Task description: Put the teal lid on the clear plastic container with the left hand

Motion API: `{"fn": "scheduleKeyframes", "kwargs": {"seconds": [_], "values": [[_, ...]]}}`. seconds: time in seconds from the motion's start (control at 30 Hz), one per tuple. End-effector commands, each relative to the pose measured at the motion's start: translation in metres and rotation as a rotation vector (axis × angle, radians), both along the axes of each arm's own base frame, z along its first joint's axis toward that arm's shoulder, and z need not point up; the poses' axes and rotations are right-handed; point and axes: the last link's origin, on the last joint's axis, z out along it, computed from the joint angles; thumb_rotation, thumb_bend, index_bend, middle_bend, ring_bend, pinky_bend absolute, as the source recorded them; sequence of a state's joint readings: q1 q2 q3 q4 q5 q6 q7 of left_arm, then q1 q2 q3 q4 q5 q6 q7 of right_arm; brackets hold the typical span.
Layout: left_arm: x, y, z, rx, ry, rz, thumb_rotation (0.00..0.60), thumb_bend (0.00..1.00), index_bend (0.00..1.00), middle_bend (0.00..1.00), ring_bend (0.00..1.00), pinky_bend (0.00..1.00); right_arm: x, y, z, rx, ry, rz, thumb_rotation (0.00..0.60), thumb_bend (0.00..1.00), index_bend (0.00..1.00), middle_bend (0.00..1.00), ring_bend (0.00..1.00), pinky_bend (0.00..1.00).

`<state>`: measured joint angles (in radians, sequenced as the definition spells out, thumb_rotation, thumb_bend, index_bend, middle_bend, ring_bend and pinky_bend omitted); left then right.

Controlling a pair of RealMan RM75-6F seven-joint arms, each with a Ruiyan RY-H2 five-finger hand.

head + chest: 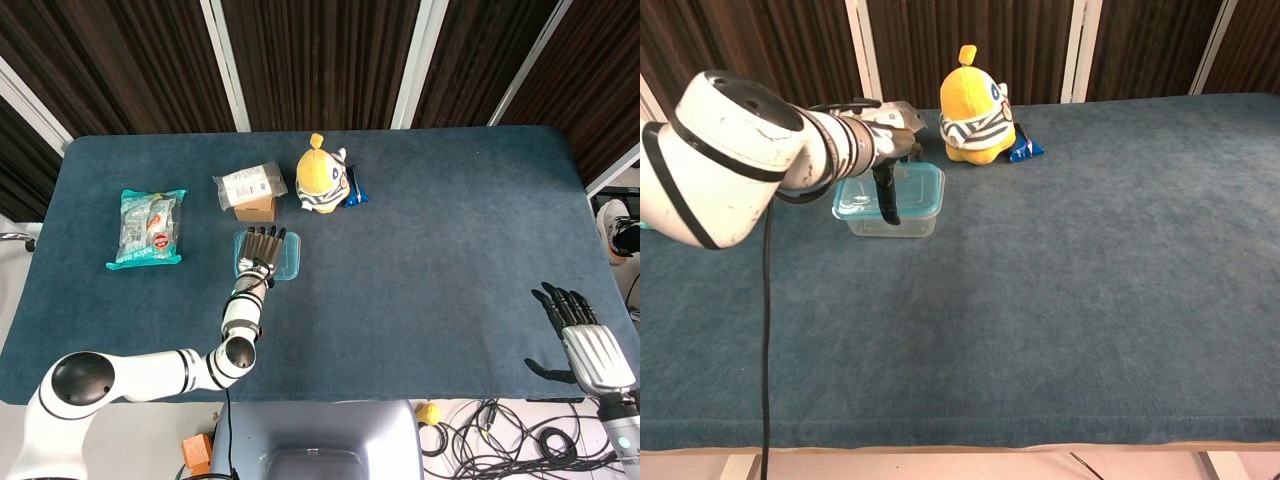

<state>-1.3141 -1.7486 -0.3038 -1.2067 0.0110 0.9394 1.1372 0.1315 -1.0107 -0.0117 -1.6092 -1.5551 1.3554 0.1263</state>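
Note:
The teal lid (289,262) (926,184) lies on top of the clear plastic container (908,222), left of the table's middle. My left hand (260,247) (886,148) lies flat over the lid with its fingers stretched out across it. In the chest view one dark finger (885,200) hangs down in front of the container's near wall. My right hand (586,342) hovers open off the table's near right corner, holding nothing; only the head view shows it.
A yellow plush toy (322,178) (975,112) stands just behind the container, with a blue packet (356,190) (1026,148) beside it. A small brown box under a plastic bag (251,189) and a teal snack bag (148,228) lie to the left.

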Motion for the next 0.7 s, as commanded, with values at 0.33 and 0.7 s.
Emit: {"fn": "scheduleKeyframes", "kwargs": {"seconds": [0.33,0.7], "values": [[0.0007,0.0010,-0.0003,0.020,-0.020,-0.028,0.600,0.28,0.00,0.06,0.06,0.08,-0.0007,0.0008,0.0011,-0.001,-0.003,0.002,0.600,0.11,0.00,0.00,0.00,0.00],[0.0019,0.0006,0.0012,0.021,-0.030,-0.039,0.600,0.26,0.00,0.03,0.02,0.06,-0.0009,0.0012,0.0020,-0.004,-0.003,0.002,0.600,0.11,0.00,0.00,0.00,0.00]]}}
